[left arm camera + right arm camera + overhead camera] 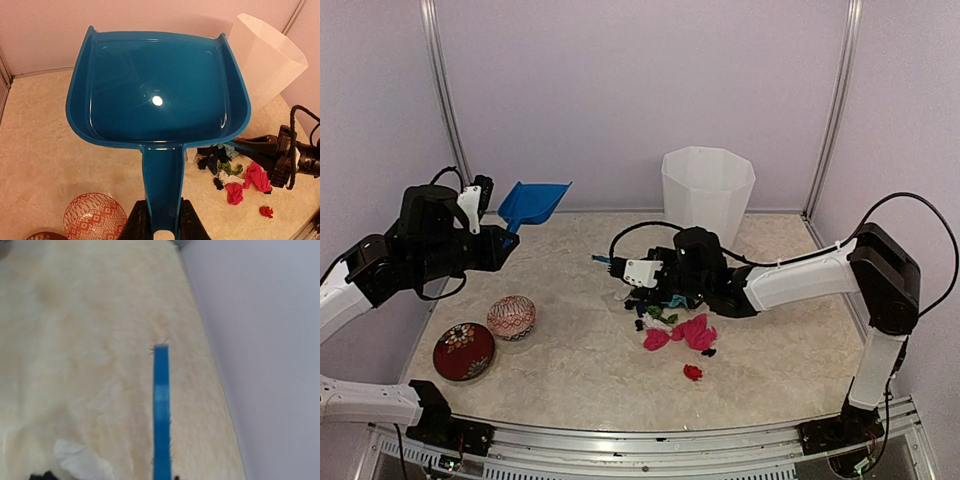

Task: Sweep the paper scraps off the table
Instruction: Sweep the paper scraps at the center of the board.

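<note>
The paper scraps [672, 322] lie in a loose heap of pink, black, green and teal at the middle of the table [570, 370], with one red scrap [693, 372] apart toward the front. In the left wrist view the paper scraps [235, 176] lie beyond the pan's right corner. My left gripper [161, 222] is shut on the handle of the blue dustpan [157, 95], held up off the table at the far left. My right gripper [632, 270] hangs low over the heap's far edge, shut on the blue brush [161, 405], which points left. Its fingers are hidden in the wrist view.
A tall white bin [708, 190] stands at the back, right of centre. A pink patterned bowl [511, 317] and a red bowl [463, 350] sit at the front left. Purple walls close in the back and both sides. A white scrap [80, 460] lies beside the brush.
</note>
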### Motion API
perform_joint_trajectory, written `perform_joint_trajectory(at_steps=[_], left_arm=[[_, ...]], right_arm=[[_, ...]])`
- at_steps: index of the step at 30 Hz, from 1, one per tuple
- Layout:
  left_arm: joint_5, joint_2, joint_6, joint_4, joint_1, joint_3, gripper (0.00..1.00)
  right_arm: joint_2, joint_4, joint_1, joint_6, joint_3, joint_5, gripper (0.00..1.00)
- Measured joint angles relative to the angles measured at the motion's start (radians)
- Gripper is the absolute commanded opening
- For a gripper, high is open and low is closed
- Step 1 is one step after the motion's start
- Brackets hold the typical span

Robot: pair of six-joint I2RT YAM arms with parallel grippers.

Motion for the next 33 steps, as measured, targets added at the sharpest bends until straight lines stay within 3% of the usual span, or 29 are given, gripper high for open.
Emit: perform_joint_trajectory(at_steps=[6, 12, 20, 33], left_arm=[[-0.017, -0.017, -0.051, -0.019, -0.017, -0.023, 0.00], [-0.023, -0.016, -0.072, -0.026, -0.028, -0.029, 0.00], [-0.022, 0.008, -0.074, -0.024, -0.037, -0.042, 0.00], [-0.021, 0.031, -0.074, -0.001, -0.047, -0.056, 0.00]], right_arm=[[0.038, -0.057, 0.000, -0.172, 0.001, -0.055, 0.00], [0.035, -0.122, 0.003, -0.232, -0.015, -0.093, 0.00], [-0.034, -0.243, 0.032, -0.234, -0.093, -0.106, 0.00], [-0.356, -0.317, 0.064, -0.111, -0.228, -0.135, 0.00]])
